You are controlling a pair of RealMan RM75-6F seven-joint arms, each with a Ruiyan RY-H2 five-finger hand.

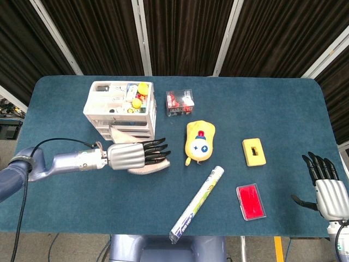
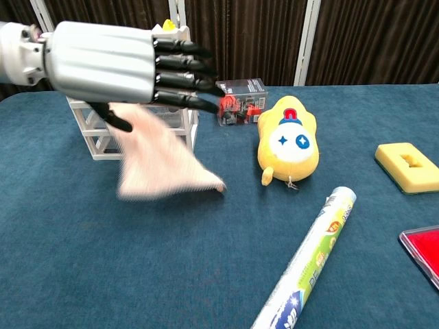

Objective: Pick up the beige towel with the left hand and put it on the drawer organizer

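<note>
Found the left hand [image 1: 133, 157] held out flat, low over the table [image 1: 71, 202], with fingers [image 2: 182, 72] straight and spread apart. Found the beige towel [image 2: 161, 161] just under that hand, blurry, with its top edge up by the thumb and its bottom corner down near the tabletop. Could not tell if the thumb pinched the towel or if the towel had slipped loose. Looked more like a loose towel than a tight hold, but only a guess.

Found the drawer organizer [image 1: 121, 115] just behind the left hand and a bit to its left, with its top higher than the towel. Saw no towel on top of it, only small bits and bobs in its top tray.

So, not done yet. Picked up, maybe, but not put in the right place. Left to do: get a good hold on the towel, lift it up above the organizer, carry it back over the top, and let go there.

Found the right hand [image 1: 330, 192] far off to the right, near the table's edge, fingers apart, holding nothing.
</note>
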